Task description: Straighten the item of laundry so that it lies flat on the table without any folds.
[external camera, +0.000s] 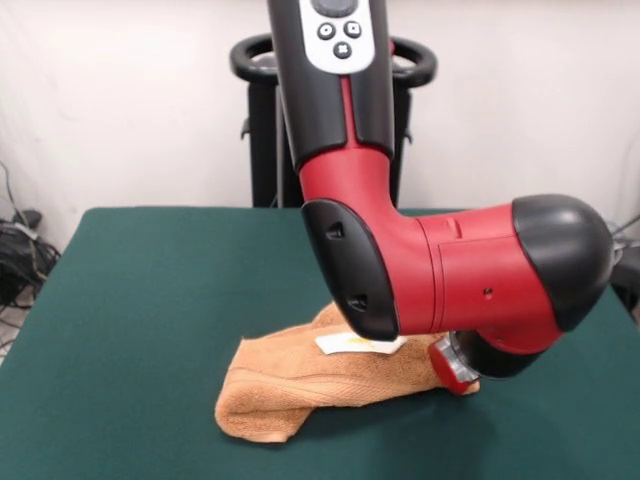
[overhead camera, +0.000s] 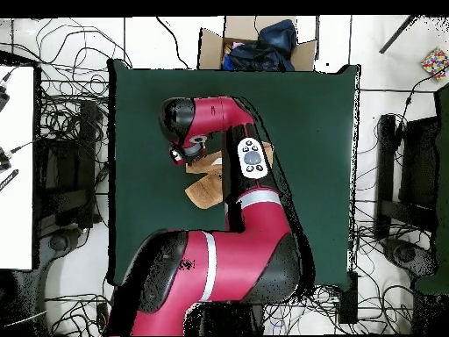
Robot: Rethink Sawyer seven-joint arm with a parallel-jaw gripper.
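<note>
Dark green felt-topped table [external camera: 150, 290]. Small orange-tan terry towel [external camera: 300, 385] bunched, folded, near table middle, white care label [external camera: 355, 345] on top. Red-black arm [external camera: 440, 270] low over towel's right end; gripper hidden, finger state unclear.

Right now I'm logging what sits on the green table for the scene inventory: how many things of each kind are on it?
Orange-tan terry cloth towel, crumpled and folded, with white care label: 1
Total: 1
</note>
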